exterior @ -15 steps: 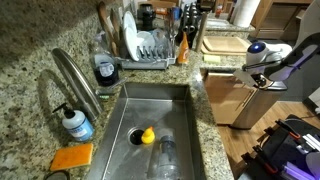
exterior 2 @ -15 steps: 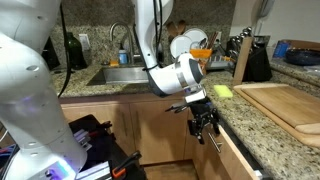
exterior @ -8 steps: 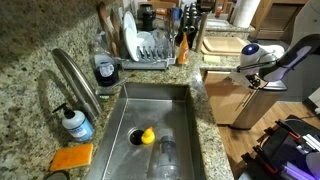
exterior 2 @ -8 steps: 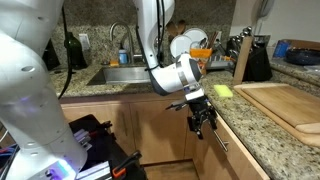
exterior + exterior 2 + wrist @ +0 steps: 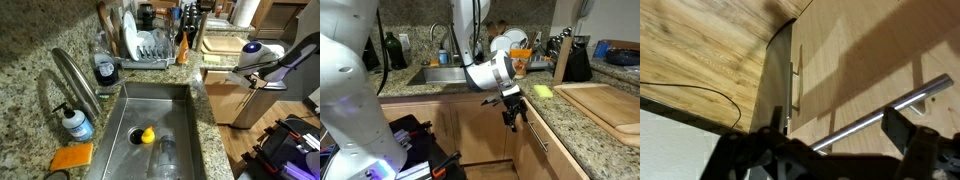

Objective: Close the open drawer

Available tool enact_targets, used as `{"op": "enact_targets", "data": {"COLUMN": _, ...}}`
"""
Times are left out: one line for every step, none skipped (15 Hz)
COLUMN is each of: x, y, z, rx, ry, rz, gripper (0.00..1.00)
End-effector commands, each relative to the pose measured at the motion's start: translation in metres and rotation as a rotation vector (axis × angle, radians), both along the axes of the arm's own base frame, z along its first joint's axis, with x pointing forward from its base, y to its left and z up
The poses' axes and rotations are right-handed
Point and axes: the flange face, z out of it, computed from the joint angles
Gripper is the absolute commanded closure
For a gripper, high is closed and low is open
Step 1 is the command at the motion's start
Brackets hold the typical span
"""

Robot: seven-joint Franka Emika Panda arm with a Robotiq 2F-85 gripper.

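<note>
My claw (image 5: 512,114) hangs just below the speckled granite table (image 5: 572,126) edge, its fingers spread apart and clamped on nothing. The drawer (image 5: 543,152) lies at 4 o'clock from it, under the table, its front close to the cabinet line. I cannot tell whether claw and front touch. In the wrist view the front fills 12 to 3 o'clock. It is flat light-tan wood with fine grain, crossed by a slim round steel handle (image 5: 880,115) that runs from 6 toward 3 o'clock between my dark fingers (image 5: 740,155).
</note>
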Motion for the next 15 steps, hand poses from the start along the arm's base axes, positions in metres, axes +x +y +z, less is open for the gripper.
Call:
{"op": "enact_targets", "data": {"x": 0.003, "y": -0.029, "z": -0.021, "rx": 0.069, "ry": -0.028, "rz": 0.000, "gripper": 0.00}}
{"op": "enact_targets", "data": {"x": 0.005, "y": -0.037, "z": -0.024, "rx": 0.079, "ry": -0.046, "rz": 0.008, "gripper": 0.00}}
{"op": "enact_targets", "data": {"x": 0.007, "y": -0.046, "z": -0.026, "rx": 0.081, "ry": -0.064, "rz": 0.014, "gripper": 0.00}}
{"op": "enact_targets", "data": {"x": 0.009, "y": -0.055, "z": -0.025, "rx": 0.076, "ry": -0.079, "rz": 0.024, "gripper": 0.00}}
{"op": "enact_targets", "data": {"x": 0.011, "y": -0.059, "z": -0.024, "rx": 0.078, "ry": -0.093, "rz": 0.036, "gripper": 0.00}}
{"op": "enact_targets", "data": {"x": 0.013, "y": -0.065, "z": -0.023, "rx": 0.072, "ry": -0.103, "rz": 0.031, "gripper": 0.00}}
{"op": "enact_targets", "data": {"x": 0.015, "y": -0.070, "z": -0.026, "rx": 0.079, "ry": -0.111, "rz": 0.023, "gripper": 0.00}}
{"op": "enact_targets", "data": {"x": 0.017, "y": -0.076, "z": -0.028, "rx": 0.069, "ry": -0.115, "rz": 0.013, "gripper": 0.00}}
{"op": "enact_targets", "data": {"x": 0.018, "y": -0.076, "z": -0.033, "rx": 0.073, "ry": -0.105, "rz": -0.007, "gripper": 0.00}}
{"op": "enact_targets", "data": {"x": 0.015, "y": -0.074, "z": -0.036, "rx": 0.095, "ry": -0.076, "rz": -0.029, "gripper": 0.00}}
{"op": "enact_targets", "data": {"x": 0.012, "y": -0.067, "z": -0.040, "rx": 0.128, "ry": -0.055, "rz": -0.025, "gripper": 0.00}}
{"op": "enact_targets", "data": {"x": 0.006, "y": -0.056, "z": -0.044, "rx": 0.182, "ry": -0.016, "rz": -0.015, "gripper": 0.00}}
{"op": "enact_targets", "data": {"x": 0.006, "y": -0.048, "z": -0.044, "rx": 0.221, "ry": 0.015, "rz": 0.019, "gripper": 0.00}}
{"op": "enact_targets", "data": {"x": 0.009, "y": -0.040, "z": -0.046, "rx": 0.256, "ry": 0.026, "rz": 0.062, "gripper": 0.00}}
{"op": "enact_targets", "data": {"x": 0.008, "y": -0.029, "z": -0.046, "rx": 0.291, "ry": 0.059, "rz": 0.093, "gripper": 0.00}}
